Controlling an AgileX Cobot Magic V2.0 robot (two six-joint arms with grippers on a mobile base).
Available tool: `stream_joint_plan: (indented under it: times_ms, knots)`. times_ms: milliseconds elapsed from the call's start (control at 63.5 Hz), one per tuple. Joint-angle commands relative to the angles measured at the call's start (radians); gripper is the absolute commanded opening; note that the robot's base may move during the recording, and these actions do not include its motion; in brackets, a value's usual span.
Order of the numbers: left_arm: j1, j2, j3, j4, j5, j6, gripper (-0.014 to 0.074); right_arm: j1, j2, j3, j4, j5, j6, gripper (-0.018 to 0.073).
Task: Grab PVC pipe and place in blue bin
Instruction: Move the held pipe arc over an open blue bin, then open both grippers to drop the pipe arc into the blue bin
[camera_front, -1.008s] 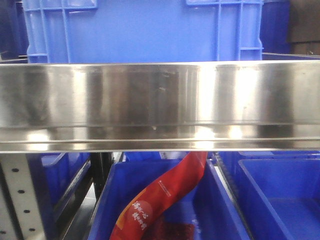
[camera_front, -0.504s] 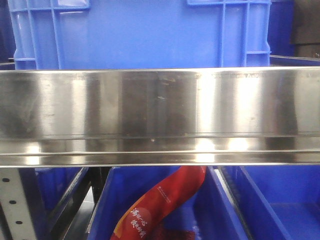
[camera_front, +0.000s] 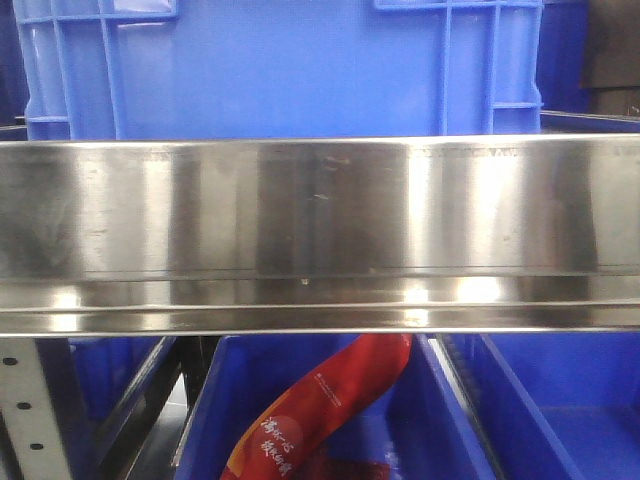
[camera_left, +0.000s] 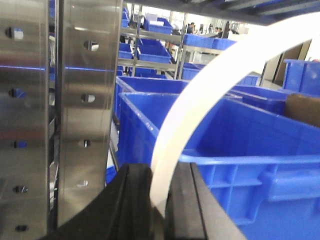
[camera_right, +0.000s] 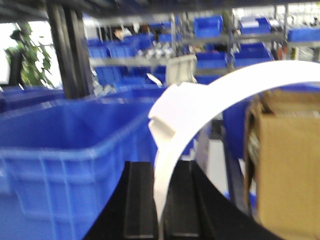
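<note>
In the left wrist view my left gripper (camera_left: 161, 172) is shut on a slim white curved PVC pipe (camera_left: 200, 95). The pipe arcs up and to the right, in front of a blue bin (camera_left: 240, 150). In the right wrist view my right gripper (camera_right: 161, 170) is shut on a white curved PVC pipe (camera_right: 240, 85) that has a notched step near the jaws. This pipe arcs to the right, beside a blue bin (camera_right: 65, 150) on the left. Neither the grippers nor a pipe show in the front view. No pierced end is visible.
A wide steel shelf beam (camera_front: 320, 230) fills the front view. A blue bin (camera_front: 280, 60) stands above it, and a lower blue bin (camera_front: 215, 400) holds a red packet (camera_front: 330, 400). A perforated steel upright (camera_left: 85, 100) is left of my left gripper. A cardboard box (camera_right: 290, 170) is right of my right gripper.
Over the last second the steel beam has dropped lower in the front view and looks a little larger. It has barely shifted in the last half second.
</note>
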Motion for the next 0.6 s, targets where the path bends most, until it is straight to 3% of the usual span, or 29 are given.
stream_joint_plan:
  times_ms: [0,205,315,425,583]
  knots:
    - [-0.008,0.027,-0.043,-0.03,-0.024,-0.007,-0.0111,0.003,0.065,-0.053,0.015,-0.065,-0.003,-0.0168]
    - [-0.013,0.167,-0.207,-0.043,0.01,0.007,-0.0111,0.003,0.276,-0.188,0.015,-0.072,-0.024,-0.0168]
    - [-0.052,0.26,-0.3,-0.043,0.01,0.064,-0.0111,0.018,0.39,-0.261,0.015,-0.072,-0.041,-0.0168]
    - [-0.12,0.36,-0.394,-0.043,0.01,0.11,-0.0111,0.075,0.503,-0.351,0.015,-0.071,-0.052,-0.0168]
    - [-0.176,0.538,-0.518,-0.033,0.004,0.11,-0.0111,0.179,0.663,-0.491,0.015,-0.008,-0.176,-0.0168]
